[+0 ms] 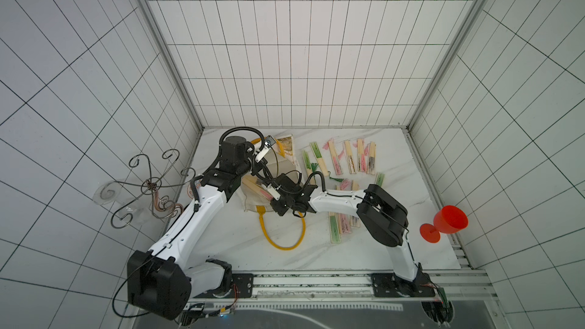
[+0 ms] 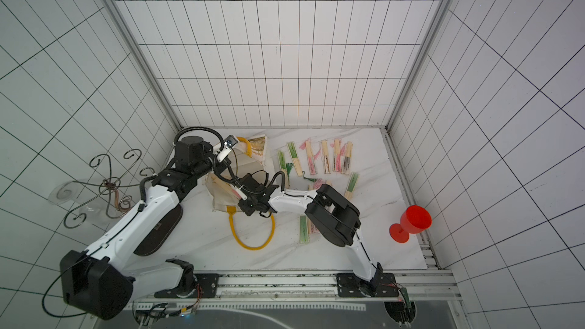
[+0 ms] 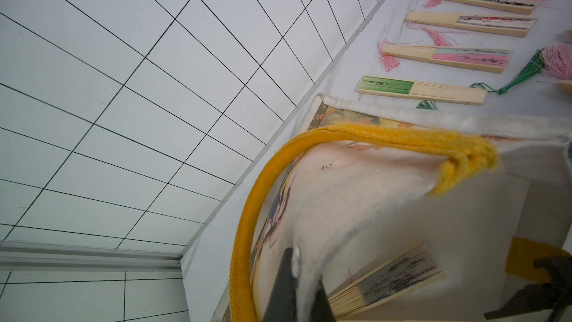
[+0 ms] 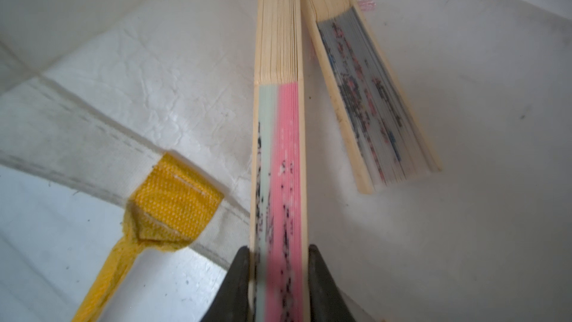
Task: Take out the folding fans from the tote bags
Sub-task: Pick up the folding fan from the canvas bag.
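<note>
Pinching the tote [image 3: 356,199], left hand [image 3: 301,271] flanks right hand [image 4: 278,252], clamped on a pink fan [image 4: 280,150] beside another fan [image 4: 365,103].

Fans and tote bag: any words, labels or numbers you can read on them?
No readable text in any view.
Pink fan in the right hand: dark ink marks, blurred, unreadable.
Tote bag: printed picture only, no words visible.
</note>
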Tool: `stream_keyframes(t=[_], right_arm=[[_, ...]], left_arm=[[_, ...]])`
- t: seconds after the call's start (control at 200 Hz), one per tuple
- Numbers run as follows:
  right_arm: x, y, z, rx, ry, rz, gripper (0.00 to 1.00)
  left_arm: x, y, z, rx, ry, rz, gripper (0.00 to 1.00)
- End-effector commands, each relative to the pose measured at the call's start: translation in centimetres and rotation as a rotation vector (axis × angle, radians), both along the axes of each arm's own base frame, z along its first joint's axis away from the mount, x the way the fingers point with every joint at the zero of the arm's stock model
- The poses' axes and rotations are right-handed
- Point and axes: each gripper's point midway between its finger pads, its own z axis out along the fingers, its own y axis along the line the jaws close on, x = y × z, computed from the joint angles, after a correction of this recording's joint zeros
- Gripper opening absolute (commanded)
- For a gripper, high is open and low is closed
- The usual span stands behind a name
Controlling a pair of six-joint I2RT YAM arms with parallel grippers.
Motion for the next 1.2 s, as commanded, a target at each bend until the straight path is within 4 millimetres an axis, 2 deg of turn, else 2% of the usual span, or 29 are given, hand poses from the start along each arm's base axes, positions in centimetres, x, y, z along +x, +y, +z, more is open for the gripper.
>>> stream_keyframes(t=[0.0,0.1,0.59,0.69,0.85,0.985,1.194], right_arm=[[-1.4,-0.7,1.5,-0.014,0.008,0.011,0.00],[-2.1,-1.9,1.3,-0.036,0.017,-0.002,0.00],[-6.9,-8.4,3.3,-0.057,0.052,-0.084,0.00],[-7.8,-10.4,3.4,-0.063,0.065,-0.128,0.00],[-8.9,-13.4,4.8,-0.013,0.075,-0.225,0.00],[-9.9,-17.3,5.5,0.002,0.095,-0.333,0.00],[-11.1,-22.2,5.0,0.005,0.123,-0.475,0.00]], left_arm=[[0.7,0.3,2.0,-0.001,-0.079,0.025,0.00],[1.0,0.7,2.1,0.003,-0.089,0.052,0.00],[2.4,2.7,1.7,0.040,-0.095,0.178,0.00],[2.7,3.0,1.5,0.050,-0.092,0.202,0.00],[2.8,3.3,1.5,0.057,-0.093,0.216,0.00],[2.6,3.4,1.6,0.062,-0.097,0.218,0.00],[2.4,3.4,1.9,0.070,-0.104,0.211,0.00]])
